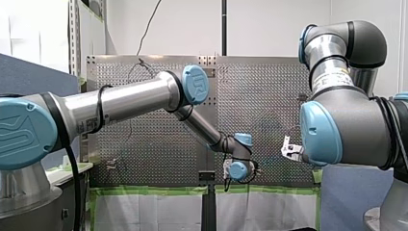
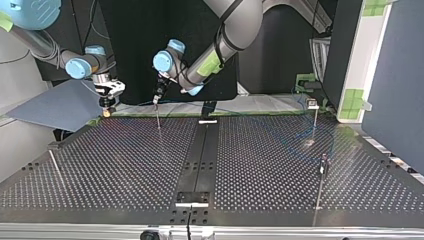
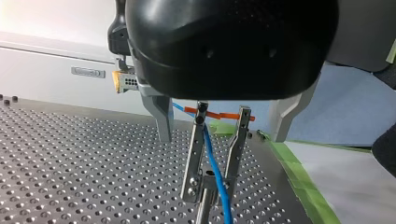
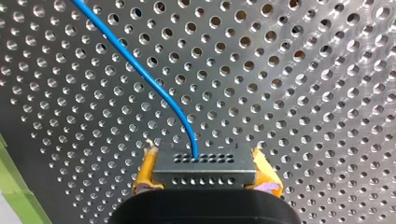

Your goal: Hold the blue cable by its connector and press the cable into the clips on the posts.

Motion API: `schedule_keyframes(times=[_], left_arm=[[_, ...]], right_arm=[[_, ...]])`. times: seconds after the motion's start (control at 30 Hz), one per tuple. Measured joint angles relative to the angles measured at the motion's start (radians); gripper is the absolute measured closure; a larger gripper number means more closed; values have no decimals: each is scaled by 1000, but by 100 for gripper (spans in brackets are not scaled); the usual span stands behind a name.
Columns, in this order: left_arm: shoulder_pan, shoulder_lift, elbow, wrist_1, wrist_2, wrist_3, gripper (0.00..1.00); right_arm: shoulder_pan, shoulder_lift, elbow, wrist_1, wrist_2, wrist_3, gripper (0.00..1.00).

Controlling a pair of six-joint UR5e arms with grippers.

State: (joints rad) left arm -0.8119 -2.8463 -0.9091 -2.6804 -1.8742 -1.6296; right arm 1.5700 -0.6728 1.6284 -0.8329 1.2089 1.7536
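The right hand [image 4: 204, 171] is clenched on the connector [image 4: 204, 161], the blue cable [image 4: 140, 70] runs ahead to the left hand [image 3: 210, 185], fingers [image 3: 194, 154] spread astride it over the clip [image 3: 208, 179] on a post [image 3: 203, 210], and it doesn't look pressed home there yet, I reckon.

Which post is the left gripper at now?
The post directly under my left gripper, left of centre in the top view. The posts at that view's right stand alone.

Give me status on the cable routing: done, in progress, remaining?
Done: my right tool grips the connector, blue cable trailing from it. In hand: my left tool straddles the cable over the first post; whether it's seated in the clip isn't clear. Left: the post at the top view's far left is still without cable.
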Motion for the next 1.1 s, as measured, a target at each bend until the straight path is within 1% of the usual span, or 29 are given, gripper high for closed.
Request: schedule_keyframes(times=[0.2,0.33,0.47,0.53,0.63,0.8,0.9,1.1], left_arm=[[2,3,-6,-7,1,3,0],[-5,28,-28,-26,-4,19,0],[-24,59,-59,-12,-8,44,0],[-35,78,-78,4,-12,47,0],[-42,106,-106,30,-15,34,0],[-37,147,-147,64,-15,-3,0],[-32,171,-171,58,-23,-26,0],[-23,219,-219,16,-64,-75,0]], right_arm=[[0,0,0,1,0,0,100],[0,0,0,1,0,0,100],[-1,0,0,1,0,0,100],[-2,0,0,1,0,0,100],[-1,0,0,1,0,0,100],[0,0,0,1,0,0,100],[0,0,0,1,0,2,100],[2,0,0,4,0,7,100]])
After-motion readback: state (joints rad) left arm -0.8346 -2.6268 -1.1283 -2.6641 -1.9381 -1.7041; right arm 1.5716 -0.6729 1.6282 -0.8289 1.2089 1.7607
